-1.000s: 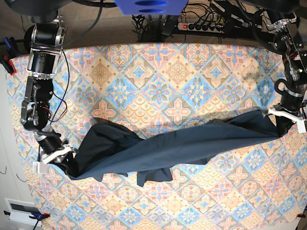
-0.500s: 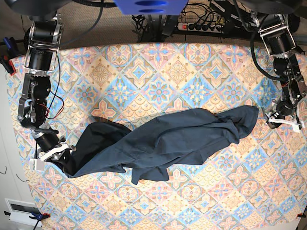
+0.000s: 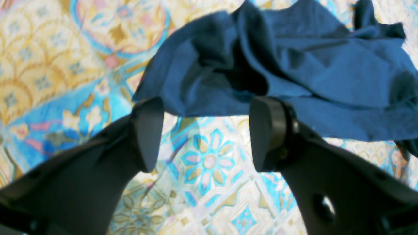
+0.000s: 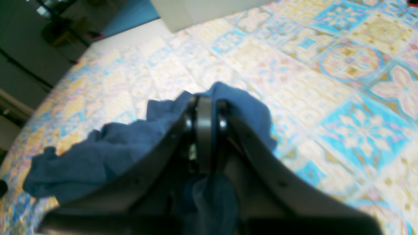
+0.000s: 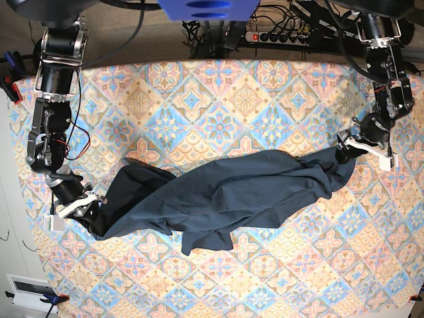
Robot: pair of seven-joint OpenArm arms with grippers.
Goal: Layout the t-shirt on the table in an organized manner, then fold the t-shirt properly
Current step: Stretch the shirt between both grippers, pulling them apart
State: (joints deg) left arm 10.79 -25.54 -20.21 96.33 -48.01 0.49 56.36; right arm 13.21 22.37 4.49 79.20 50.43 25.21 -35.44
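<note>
The dark navy t-shirt (image 5: 225,195) lies crumpled in a long band across the patterned table (image 5: 218,99), with a flap hanging toward the front. At the band's left end my right gripper (image 5: 89,211) is shut on the fabric. The right wrist view shows the right gripper (image 4: 204,130) with cloth pinched between its closed jaws and the t-shirt (image 4: 98,156) bunched behind it. My left gripper (image 5: 346,154) sits at the shirt's right end. In the left wrist view the left gripper (image 3: 205,130) is open, only tablecloth between its fingers (image 3: 148,133), and the t-shirt (image 3: 294,65) lies just beyond the tips.
A power strip (image 5: 281,36) and cables run behind the table's back edge. A red clamp (image 5: 12,89) grips the left edge. A white box (image 5: 30,291) sits off the front left corner. The tablecloth spreads well past the shirt on all sides.
The left gripper opened and let go of the shirt's right end. The stretched shirt fell slack onto the table and drew leftward. The left gripper then came back to that end. The right gripper kept its hold.
</note>
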